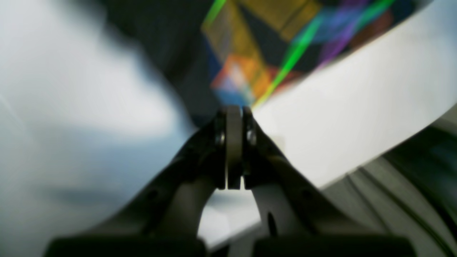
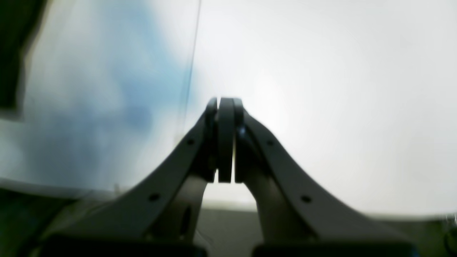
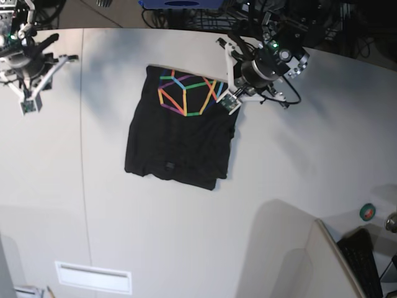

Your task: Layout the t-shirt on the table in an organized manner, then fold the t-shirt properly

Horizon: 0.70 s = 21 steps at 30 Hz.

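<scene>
Base view shows the t-shirt (image 3: pixel 180 133) lying folded mid-bench (image 3: pixel 298 174), print (image 3: pixel 186 93) at its far end. Left tool (image 3: pixel 231 102) sits closed at the shirt's far right edge, gripping nothing visible; right tool (image 3: pixel 28 107) is closed, empty, well apart over bare bench

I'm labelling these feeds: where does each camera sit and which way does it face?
Left wrist: behind the left pincer, shut, facing the t-shirt print and table edge.
Right wrist: behind the right pincer, shut, facing bare table.
Base: overhead, looking down on both arms and the t-shirt.
Shared: base and left wrist both show the print.
</scene>
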{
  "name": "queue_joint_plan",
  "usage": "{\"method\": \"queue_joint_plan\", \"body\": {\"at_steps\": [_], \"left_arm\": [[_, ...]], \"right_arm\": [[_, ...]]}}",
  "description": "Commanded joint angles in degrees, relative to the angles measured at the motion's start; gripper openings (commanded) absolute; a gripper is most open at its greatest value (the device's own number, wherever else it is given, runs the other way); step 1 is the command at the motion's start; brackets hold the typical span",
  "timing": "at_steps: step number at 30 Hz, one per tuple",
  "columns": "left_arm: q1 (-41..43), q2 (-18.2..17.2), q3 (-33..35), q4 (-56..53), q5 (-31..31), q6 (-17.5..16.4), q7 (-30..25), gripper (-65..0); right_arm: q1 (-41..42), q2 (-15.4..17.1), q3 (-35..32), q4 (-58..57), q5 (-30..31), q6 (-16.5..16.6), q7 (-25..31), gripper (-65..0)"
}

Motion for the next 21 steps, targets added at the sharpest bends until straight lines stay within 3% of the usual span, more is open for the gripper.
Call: {"method": "queue_joint_plan", "body": {"at_steps": [1,4,8,12,14,16,21], "left_arm": [[1.7,0.1,-1.5,2.1,-1.2,-0.3,-1.3,-65.0],[7.9,0.0,-6.1,4.1,-1.2,-0.3,-3.5,-65.0],[17.8,-1.7,-10.3,4.0,-1.1,-0.3,-13.2,-65.0],[26.8,-2.1,-12.7,3.6,-1.1,-0.3,-20.0,-65.0],[30.1,-3.2,-12.8,3.2,-1.1,-0.3,-20.2,-65.0],[32.4,-4.0,-12.7,1.5,-1.1,-0.2,-20.5,-65.0],[32.1,-3.8,-12.7,-11.1,-1.1,-0.1,-20.7,-65.0]], "right_arm": [[-2.1,0.5,1.2,1.0,0.0,2.1,0.4,-65.0],[-7.2,2.2,6.4,1.1,-0.2,10.4,0.2,-65.0],[-15.4,6.4,14.4,1.1,-0.2,19.3,-0.8,-65.0],[-25.2,8.7,15.8,-1.0,-0.2,23.2,-6.5,-65.0],[-29.2,9.1,11.9,-5.1,-0.2,23.2,-8.2,-65.0],[-30.8,11.4,6.3,-11.4,0.1,23.2,-7.6,-65.0],[-21.6,17.0,-17.2,-35.2,0.2,23.2,-3.2,-65.0]]}}
